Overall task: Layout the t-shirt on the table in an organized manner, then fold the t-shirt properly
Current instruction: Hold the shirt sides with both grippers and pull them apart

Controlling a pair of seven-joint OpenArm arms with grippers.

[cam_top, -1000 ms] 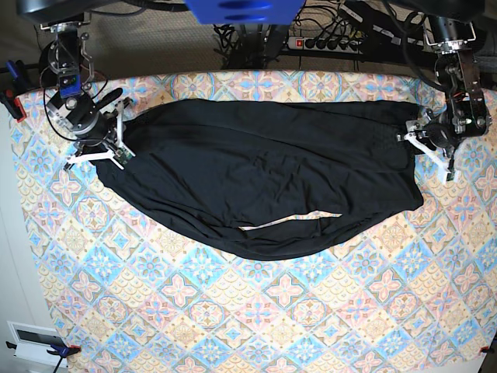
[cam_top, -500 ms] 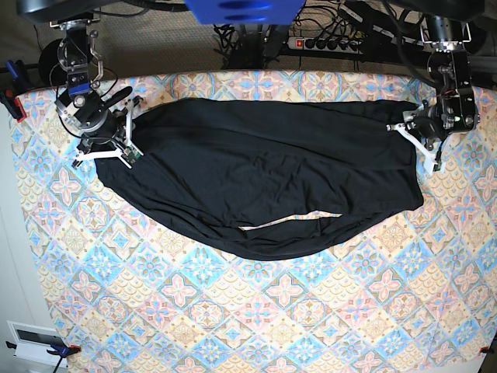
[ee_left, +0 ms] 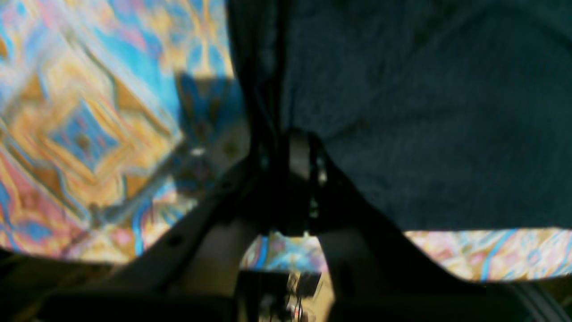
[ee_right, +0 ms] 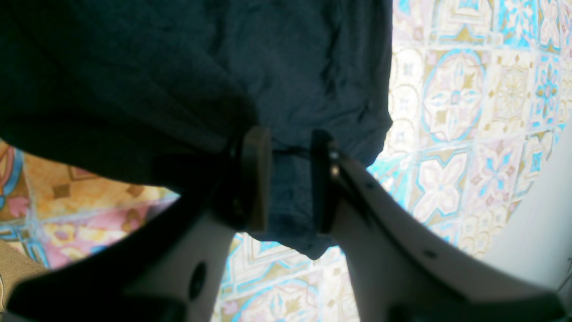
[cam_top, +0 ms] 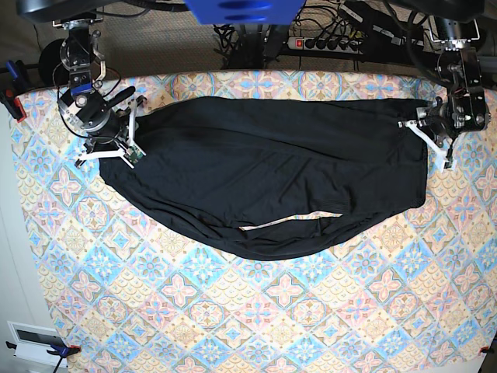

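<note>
Black cotton-looking fabric is basically the whole story here: the shirt point(cam_top: 264, 175) lies spread wide across the far half of the table point(cam_top: 256, 311), and we've got it pinched at one end. It isn't flat, though. The near edge sags in a long curve, and a pale sliver shows where a layer has flopped open near the middle.

On the robot's right side, the right gripper point(ee_right: 286, 179) is over the cloth with its jaws, which stand part open with nothing in the gap, so we wouldn't call that a hold. A corner of the cloth lies below the fingers.

The left gripper point(ee_left: 290, 179) is blurrier in its wrist view, but its jaws look nearly shut, pinching a thin edge of the shirt right at the corner.

Why hold it like this? Our guess: gripping one corner lets us pull the far edge taut and straight along the back of the table, so the rest can be smoothed out. The layout step looks underway, folding not started. The main worry is the thin left pinch slipping under tension.
</note>
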